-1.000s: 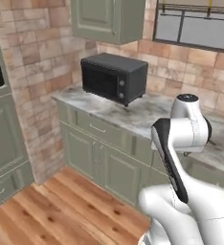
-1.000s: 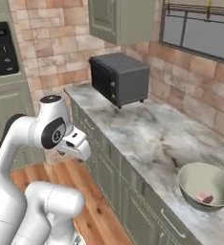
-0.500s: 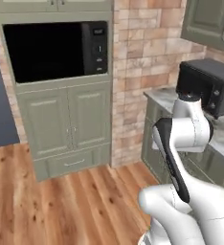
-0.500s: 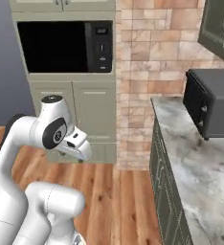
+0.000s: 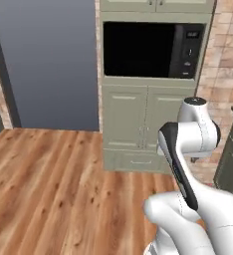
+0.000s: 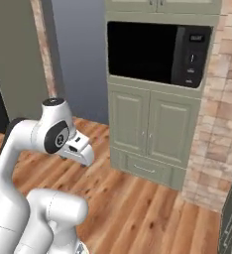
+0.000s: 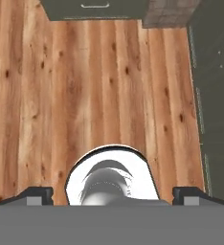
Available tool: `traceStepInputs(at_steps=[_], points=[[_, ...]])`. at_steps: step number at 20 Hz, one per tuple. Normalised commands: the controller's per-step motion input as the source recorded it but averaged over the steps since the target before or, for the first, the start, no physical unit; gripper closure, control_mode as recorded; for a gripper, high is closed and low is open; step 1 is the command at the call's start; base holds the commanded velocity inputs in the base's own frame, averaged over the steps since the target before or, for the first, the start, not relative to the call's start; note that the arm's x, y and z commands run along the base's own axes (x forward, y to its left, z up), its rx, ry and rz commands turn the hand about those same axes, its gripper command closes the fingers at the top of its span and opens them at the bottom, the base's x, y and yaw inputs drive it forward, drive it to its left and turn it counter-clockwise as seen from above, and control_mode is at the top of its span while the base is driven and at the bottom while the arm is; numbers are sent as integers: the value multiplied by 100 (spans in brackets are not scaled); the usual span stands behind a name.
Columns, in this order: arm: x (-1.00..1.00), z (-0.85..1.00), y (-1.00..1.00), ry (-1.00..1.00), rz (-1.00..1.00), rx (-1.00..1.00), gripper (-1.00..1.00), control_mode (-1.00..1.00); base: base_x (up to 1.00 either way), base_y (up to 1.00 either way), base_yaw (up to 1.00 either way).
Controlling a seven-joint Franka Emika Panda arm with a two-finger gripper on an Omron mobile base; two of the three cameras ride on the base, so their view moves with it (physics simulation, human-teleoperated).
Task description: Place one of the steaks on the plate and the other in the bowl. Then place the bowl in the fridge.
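Above the wood floor [image 7: 109, 72], facing the oven cabinet [image 5: 148, 119]: holding nothing, with gripper [image 7: 112, 194] spread wide. Cannot tell where plate lies. Probably risks reaching the fridge empty-handed, or clipping the cabinet with the elbow if turned too close.

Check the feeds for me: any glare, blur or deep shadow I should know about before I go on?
Left base view: even flat lighting, slightly soft, built-in oven glass black without glare. Right base view: same even light, no hard shadows on the wood floor. Hand view: sharp floor grain, dark cabinets along the right edge lose detail.
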Motion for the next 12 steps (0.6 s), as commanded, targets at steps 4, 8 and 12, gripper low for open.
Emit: traceStepInputs(at_steps=[4,8,12], points=[[0,0,0,0,0,0,-100,100,1,42,58],[0,0,0,0,0,0,-100,100,17,31,60],[0,0,0,0,0,0,-100,100,49,21,57]])
